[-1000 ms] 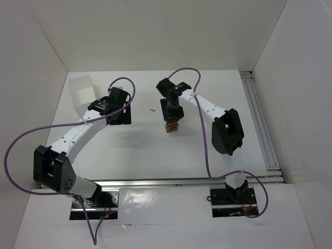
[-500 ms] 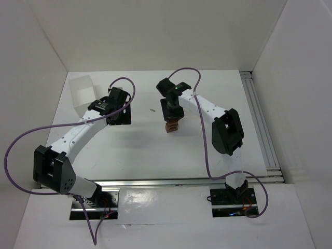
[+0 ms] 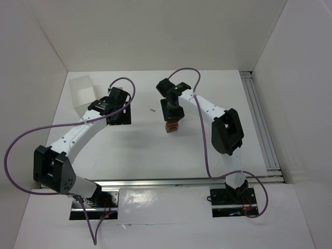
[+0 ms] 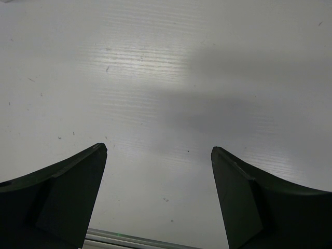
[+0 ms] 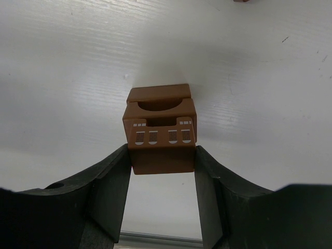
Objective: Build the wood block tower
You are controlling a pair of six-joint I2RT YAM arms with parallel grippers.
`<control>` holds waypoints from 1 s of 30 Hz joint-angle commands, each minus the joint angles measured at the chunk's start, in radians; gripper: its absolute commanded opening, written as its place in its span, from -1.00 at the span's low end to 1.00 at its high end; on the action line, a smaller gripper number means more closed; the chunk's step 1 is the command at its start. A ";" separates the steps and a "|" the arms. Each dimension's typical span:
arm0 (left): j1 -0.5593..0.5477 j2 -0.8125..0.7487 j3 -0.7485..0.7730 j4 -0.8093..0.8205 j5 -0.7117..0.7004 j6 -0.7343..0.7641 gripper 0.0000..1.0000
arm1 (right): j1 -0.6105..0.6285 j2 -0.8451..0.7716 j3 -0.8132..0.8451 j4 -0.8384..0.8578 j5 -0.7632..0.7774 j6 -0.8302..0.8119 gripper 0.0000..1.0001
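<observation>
The right hand [image 5: 162, 150] squeezes a brown wood block [image 5: 161, 132] between its two fingers [image 5: 111, 181]. The block has little white windows painted on it and is down near the white counter [image 5: 62, 78], about in the middle. Another brown piece [image 5: 158, 92] shows just behind it, maybe a second block underneath, but that is hard to tell. The left hand [image 4: 158, 155] is wide open and holds nothing. A white tray [image 3: 83, 96] stands near it, at the far left
</observation>
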 commanded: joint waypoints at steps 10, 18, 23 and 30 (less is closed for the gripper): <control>-0.005 -0.026 0.016 -0.001 -0.015 0.003 0.89 | 0.020 0.012 0.005 -0.022 0.014 -0.011 0.20; -0.005 -0.026 0.016 -0.001 -0.015 0.003 0.89 | 0.020 0.012 0.025 -0.031 0.014 -0.020 0.37; -0.005 -0.026 0.025 -0.001 -0.015 0.003 0.89 | 0.020 0.012 0.073 -0.051 0.046 -0.020 0.56; -0.005 -0.026 0.025 -0.001 -0.015 0.003 0.89 | 0.020 0.012 0.061 -0.042 0.057 -0.020 0.51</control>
